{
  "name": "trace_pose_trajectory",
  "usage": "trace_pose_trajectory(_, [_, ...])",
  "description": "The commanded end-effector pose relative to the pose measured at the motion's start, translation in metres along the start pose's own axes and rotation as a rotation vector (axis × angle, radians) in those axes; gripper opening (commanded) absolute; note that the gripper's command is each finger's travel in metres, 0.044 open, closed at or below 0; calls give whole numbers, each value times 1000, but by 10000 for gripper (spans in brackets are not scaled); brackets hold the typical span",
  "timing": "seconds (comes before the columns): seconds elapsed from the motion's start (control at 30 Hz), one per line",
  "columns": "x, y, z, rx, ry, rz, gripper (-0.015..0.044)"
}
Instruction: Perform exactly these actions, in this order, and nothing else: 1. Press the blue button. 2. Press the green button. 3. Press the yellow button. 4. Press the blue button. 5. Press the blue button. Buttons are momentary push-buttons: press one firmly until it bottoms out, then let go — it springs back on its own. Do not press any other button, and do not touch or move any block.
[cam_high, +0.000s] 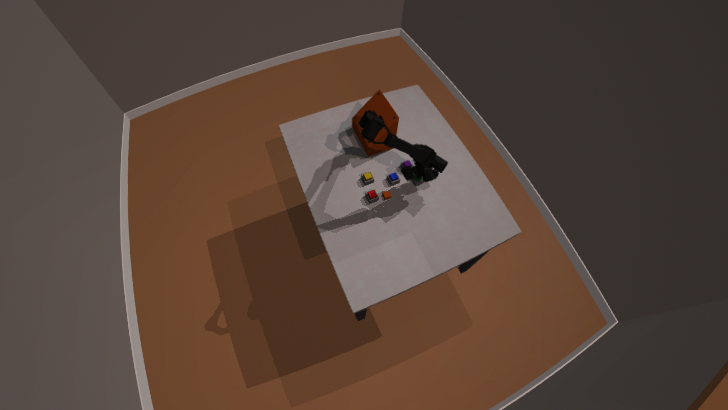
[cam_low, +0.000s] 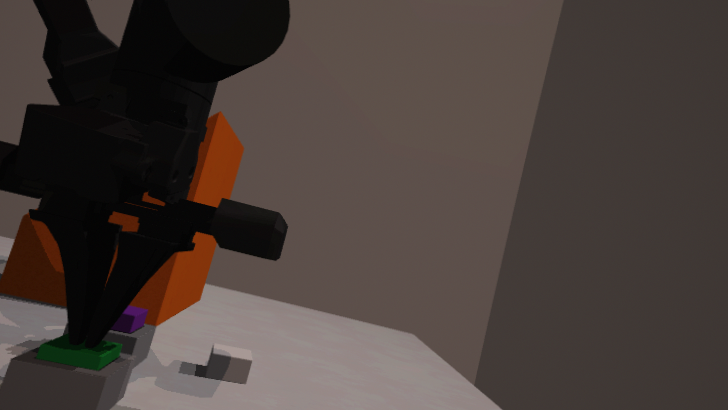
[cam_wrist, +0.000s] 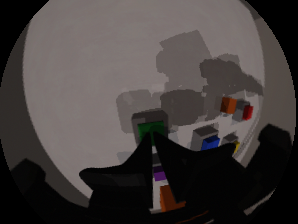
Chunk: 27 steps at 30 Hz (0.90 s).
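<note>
My gripper (cam_low: 83, 344) (cam_wrist: 150, 135) is shut and empty, its fingertips together on the green cap. The green button (cam_high: 418, 180) (cam_low: 55, 353) (cam_wrist: 145, 127) sits on a grey housing, its cap low in the housing under the tips; whether it is fully bottomed out is hard to tell. In the top view the arm partly hides it. The blue button (cam_high: 393, 176) (cam_wrist: 211, 144) stands beside it, with nothing on its cap. The yellow button (cam_high: 367, 175) (cam_wrist: 237, 146) stands beyond the blue one, untouched.
The purple button (cam_high: 407, 164) (cam_low: 134, 318) (cam_wrist: 159, 175) is close behind the green one, near the fingers. A red button (cam_high: 372, 194) (cam_wrist: 248, 112) stands beside an orange block (cam_high: 387, 195) (cam_wrist: 228, 105). A white block (cam_low: 237, 364) lies near the purple button. A large orange body (cam_low: 219, 168) stands at the arm's base.
</note>
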<state>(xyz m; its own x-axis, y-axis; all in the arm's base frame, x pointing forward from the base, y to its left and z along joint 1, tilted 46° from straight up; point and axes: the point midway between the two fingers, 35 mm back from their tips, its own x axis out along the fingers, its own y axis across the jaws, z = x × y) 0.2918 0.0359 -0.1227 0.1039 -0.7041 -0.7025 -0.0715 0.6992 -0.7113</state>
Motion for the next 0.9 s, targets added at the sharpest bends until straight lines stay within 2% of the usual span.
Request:
trace_pose_trajectory(0.0, [-21, 0, -1, -5, 1, 0, 20])
trace_pose_trajectory(0.2, [-35, 0, -1, -7, 2, -2, 20])
trace_pose_trajectory(0.33, [-90, 1, -1, -7, 2, 1, 20])
trace_pose_trajectory(0.5, [-94, -2, -1, -8, 3, 1, 20])
trace_pose_trajectory(0.87, [-104, -139, -27, -15, 1, 20, 20])
